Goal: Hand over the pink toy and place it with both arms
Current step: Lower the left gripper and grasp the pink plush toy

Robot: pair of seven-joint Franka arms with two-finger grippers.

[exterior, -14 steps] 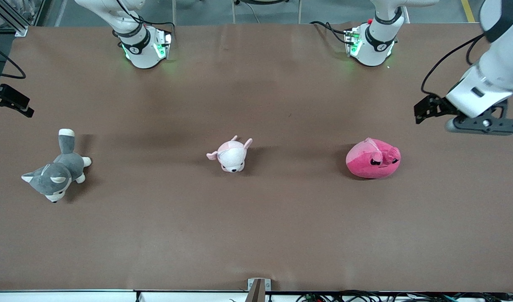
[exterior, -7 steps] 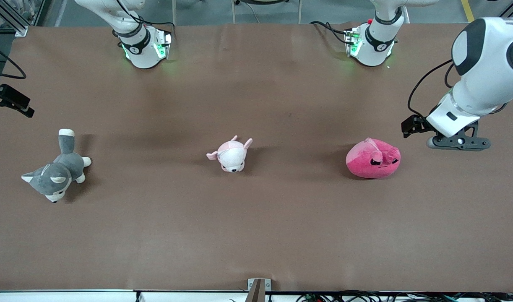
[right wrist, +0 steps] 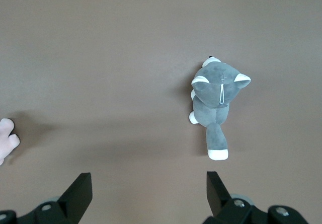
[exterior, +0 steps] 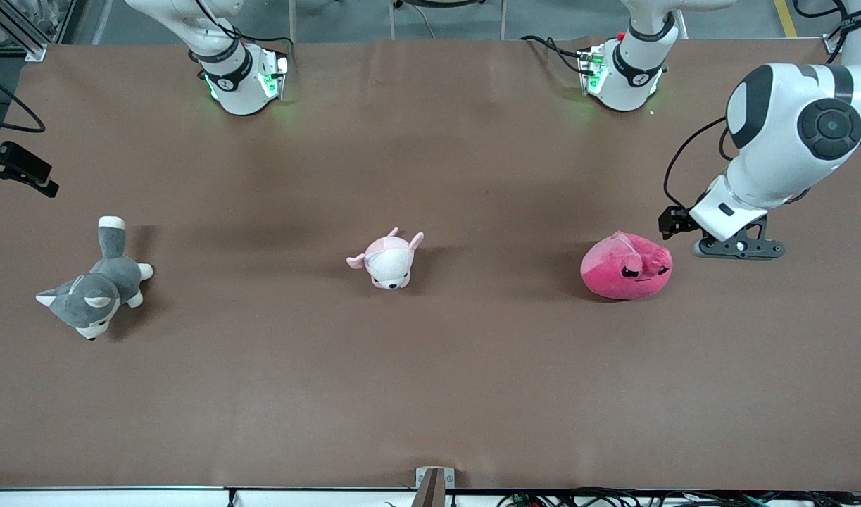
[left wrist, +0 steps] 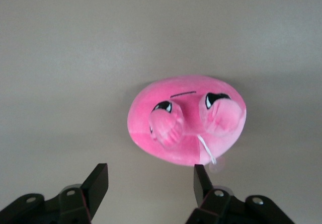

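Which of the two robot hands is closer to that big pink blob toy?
The left. The left gripper hangs open just beside the pink toy, toward its own end of the table. The right gripper waits open near the grey husky plush.

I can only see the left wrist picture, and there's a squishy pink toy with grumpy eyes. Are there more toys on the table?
Observer: Yes, two more. A pale pink puppy plush lies mid-table, and a grey husky plush lies toward the right arm's end.
Operator: What's the other arm doing?
Observer: It waits. The right gripper hangs open above the table, looking down on the husky.
Operator: Is my gripper right on top of my toy?
Observer: Not quite. In the front view the open left gripper hangs over bare table beside the pink toy, toward the left arm's end, not touching it.
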